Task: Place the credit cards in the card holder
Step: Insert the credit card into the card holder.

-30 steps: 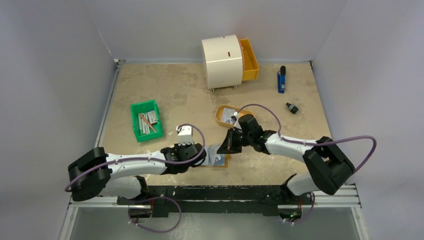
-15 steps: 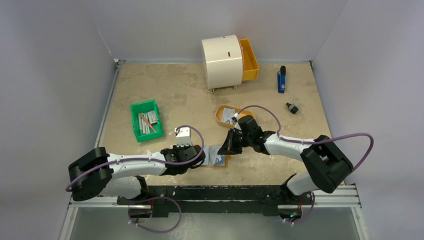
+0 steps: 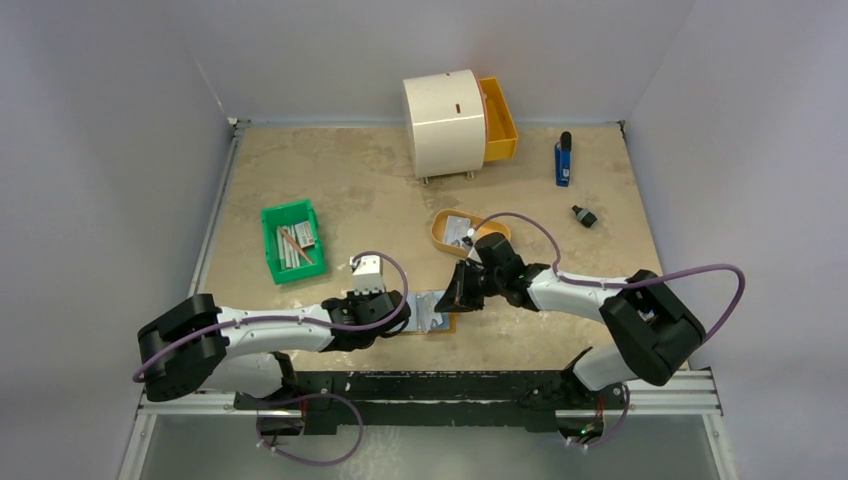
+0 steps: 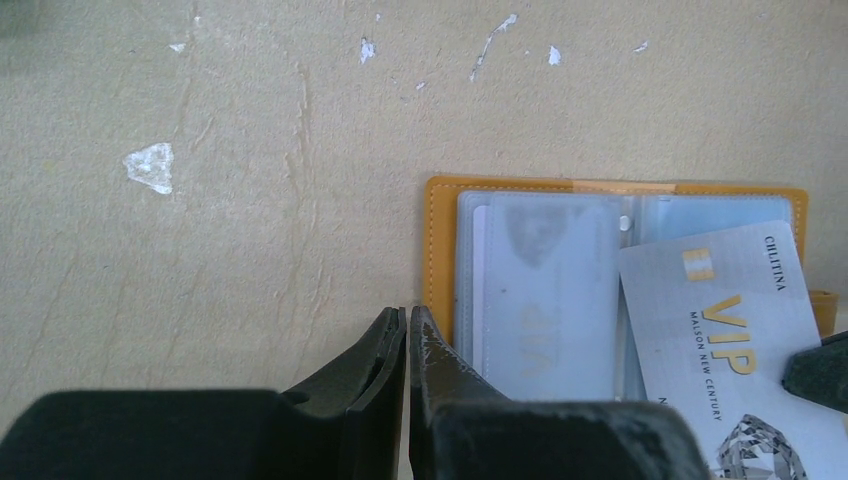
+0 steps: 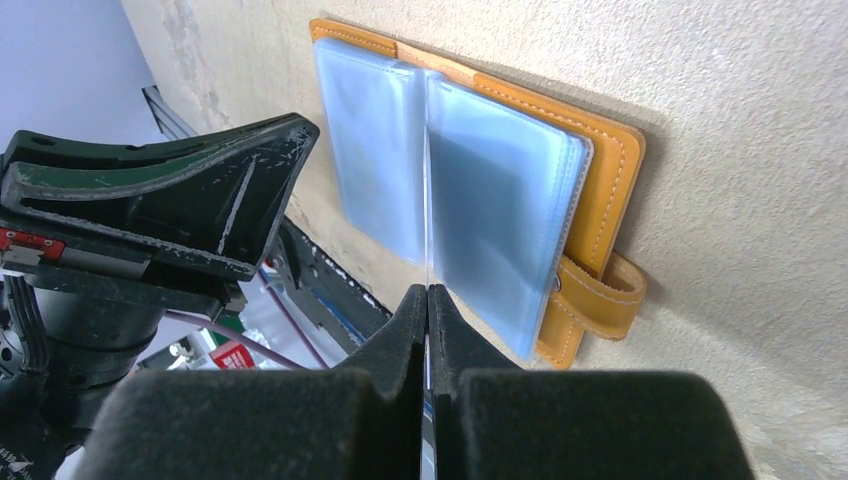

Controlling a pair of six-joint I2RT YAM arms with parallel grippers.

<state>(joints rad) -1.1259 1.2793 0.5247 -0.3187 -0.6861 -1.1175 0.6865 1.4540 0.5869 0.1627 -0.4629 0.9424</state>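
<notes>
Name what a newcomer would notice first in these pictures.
The open tan card holder at front centre draws the eye. The right jaws pinch a pale VIP credit card over one clear sleeve, while the closed left jaws sit at the holder's opposite edge. Far back stands a white drum-shaped cabinet.

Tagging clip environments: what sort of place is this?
Probably a lab robot test cell: a beige tabletop boxed in by plain walls, left arm and right arm bolted to a rail at its near edge, unrelated props like a green bin and white drum.
</notes>
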